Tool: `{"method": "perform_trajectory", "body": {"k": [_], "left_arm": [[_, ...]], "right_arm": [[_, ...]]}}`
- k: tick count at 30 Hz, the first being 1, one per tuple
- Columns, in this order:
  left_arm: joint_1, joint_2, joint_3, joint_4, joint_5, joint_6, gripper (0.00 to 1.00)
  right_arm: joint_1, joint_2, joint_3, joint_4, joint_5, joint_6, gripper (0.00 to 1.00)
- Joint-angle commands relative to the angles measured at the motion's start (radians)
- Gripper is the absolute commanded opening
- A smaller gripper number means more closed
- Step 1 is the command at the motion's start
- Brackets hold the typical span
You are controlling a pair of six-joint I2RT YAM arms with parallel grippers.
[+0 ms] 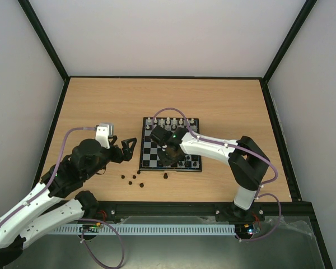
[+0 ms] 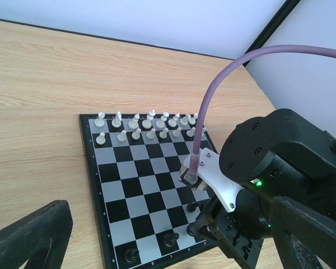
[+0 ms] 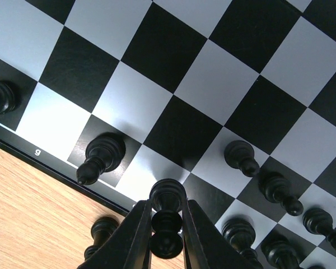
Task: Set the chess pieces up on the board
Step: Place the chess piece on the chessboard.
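The board [image 1: 150, 150] lies mid-table, with white pieces [image 1: 171, 121] on its far rows. My right gripper [image 1: 167, 156] hovers over the board's near left part. In the right wrist view it [image 3: 167, 206] is shut on a black chess piece [image 3: 167, 196], held just above a light square at the near edge. Other black pieces [image 3: 103, 154] stand on the board [image 3: 173, 56] around it. Several loose black pieces [image 1: 133, 178] lie on the table near the board's front left corner. My left gripper [image 1: 129, 149] is open and empty, left of the board.
The left wrist view shows the board [image 2: 134, 179], the white pieces [image 2: 148, 126] and three black pieces [image 2: 171, 240] on the near rows beside the right arm [image 2: 280, 162]. One black piece [image 1: 166, 175] lies just in front of the board. Walls enclose the table.
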Motion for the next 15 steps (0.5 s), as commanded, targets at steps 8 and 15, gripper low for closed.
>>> {"method": "perform_trajectory", "body": {"k": [8, 15], "left_arm": [[0.005, 0.009, -0.008, 0.01, -0.008, -0.001, 0.99], [0.005, 0.009, -0.008, 0.01, -0.006, -0.001, 0.99]], "right_arm": [[0.0, -0.045, -0.078, -0.027, 0.048, 0.033, 0.18], [-0.002, -0.051, -0.103, -0.014, 0.052, 0.038, 0.18]]}}
